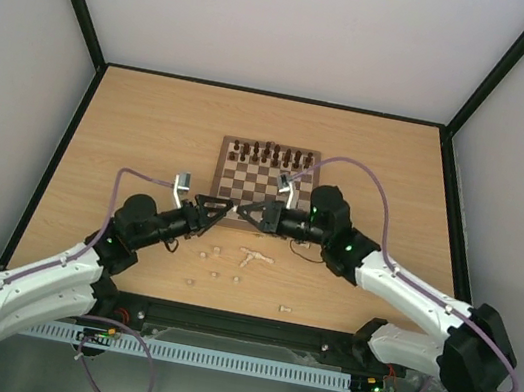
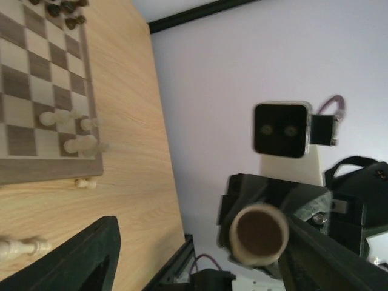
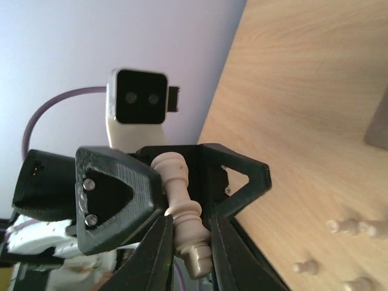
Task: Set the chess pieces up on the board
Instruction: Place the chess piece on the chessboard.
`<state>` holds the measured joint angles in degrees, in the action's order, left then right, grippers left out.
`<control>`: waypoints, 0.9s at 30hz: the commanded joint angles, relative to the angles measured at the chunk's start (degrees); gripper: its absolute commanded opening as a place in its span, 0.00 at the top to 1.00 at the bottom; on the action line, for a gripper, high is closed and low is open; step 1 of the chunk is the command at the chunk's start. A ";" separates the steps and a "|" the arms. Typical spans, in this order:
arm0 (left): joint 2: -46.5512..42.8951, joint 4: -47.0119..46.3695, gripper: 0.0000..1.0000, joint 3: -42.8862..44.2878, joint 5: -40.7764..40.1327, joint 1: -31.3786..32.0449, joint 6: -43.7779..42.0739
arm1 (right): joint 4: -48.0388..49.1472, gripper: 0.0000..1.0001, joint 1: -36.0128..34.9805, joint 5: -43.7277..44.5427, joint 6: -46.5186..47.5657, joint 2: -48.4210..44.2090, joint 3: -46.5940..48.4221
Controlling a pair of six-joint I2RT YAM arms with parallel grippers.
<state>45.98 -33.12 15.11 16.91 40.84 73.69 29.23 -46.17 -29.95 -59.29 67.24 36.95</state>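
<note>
While your right gripper (image 3: 191, 245) is clamping a cream chess piece (image 3: 182, 209) just off the near edge of the board (image 1: 240, 178), your left gripper (image 1: 224, 209) is holding fingers apart around it, more pieces (image 1: 252, 255) lying on the table (image 1: 152, 126).

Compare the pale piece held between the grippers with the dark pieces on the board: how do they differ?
The pale piece is cream, single, held in the air by the right gripper; the dark pieces are brown, many, standing in rows at the far edge of the board. Both are small chessmen.
</note>
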 commanded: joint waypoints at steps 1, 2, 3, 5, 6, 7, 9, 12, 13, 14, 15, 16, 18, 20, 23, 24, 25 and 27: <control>-3.40 13.52 0.22 3.34 1.15 -3.96 -6.69 | -23.78 0.96 3.16 3.38 10.33 -2.94 9.27; -4.48 16.11 0.19 3.80 1.26 -5.39 -7.80 | -28.94 0.96 4.38 3.58 12.34 -2.49 11.46; -5.35 18.65 0.16 4.32 1.18 -6.82 -9.04 | -34.59 0.96 5.68 3.54 14.46 -1.66 14.26; -6.63 23.28 0.13 5.74 1.54 -9.38 -11.93 | -44.35 0.96 7.07 4.18 20.17 0.60 19.91; -6.83 25.25 0.12 6.43 1.83 -10.52 -13.13 | -49.43 0.96 7.29 5.21 22.23 2.17 23.17; -6.75 26.77 0.11 7.17 2.27 -11.61 -14.18 | -55.01 0.96 7.32 5.75 25.17 4.53 27.23; -6.32 28.41 0.10 7.59 3.54 -13.73 -15.76 | -63.87 0.96 7.42 7.62 29.48 8.79 32.94; -5.07 28.58 0.10 7.17 5.37 -15.94 -17.17 | -75.22 0.98 7.42 11.49 34.26 15.15 42.60; -4.66 28.70 0.10 7.08 5.53 -16.39 -17.60 | -78.35 0.98 7.41 13.64 35.08 16.62 44.68; -4.30 28.65 0.09 7.00 5.58 -16.55 -17.96 | -81.43 0.98 7.41 15.65 36.12 18.10 46.74; -4.04 28.58 0.09 7.00 5.51 -16.58 -18.38 | -84.20 0.98 7.34 17.60 36.68 19.33 48.66; -3.56 28.51 0.09 6.98 5.63 -16.65 -18.71 | -86.42 0.98 7.33 19.60 36.82 20.24 50.17; -2.79 28.32 0.09 7.00 5.91 -16.75 -19.60 | -90.29 0.98 7.25 22.87 37.08 21.52 52.55; -1.63 27.65 0.09 7.04 6.74 -16.88 -20.36 | -93.42 0.97 6.81 26.57 37.07 22.82 53.46; 0.07 26.27 0.09 6.76 7.93 -17.01 -21.15 | -97.02 0.97 5.51 30.72 36.54 25.63 56.24; 0.52 25.61 0.09 6.48 8.41 -17.10 -21.22 | -97.80 0.97 4.77 32.30 36.13 26.55 56.82; 0.99 24.92 0.09 6.21 8.87 -17.16 -21.20 | -98.49 0.97 3.81 33.17 35.64 27.55 57.54; 1.67 24.03 0.09 5.79 9.26 -17.26 -21.43 | -99.68 0.96 1.55 35.58 34.68 29.79 59.17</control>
<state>46.65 -6.26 21.19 23.59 24.08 53.91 -60.93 -41.04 -1.48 -24.18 93.25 92.79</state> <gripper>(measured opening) 0.913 0.137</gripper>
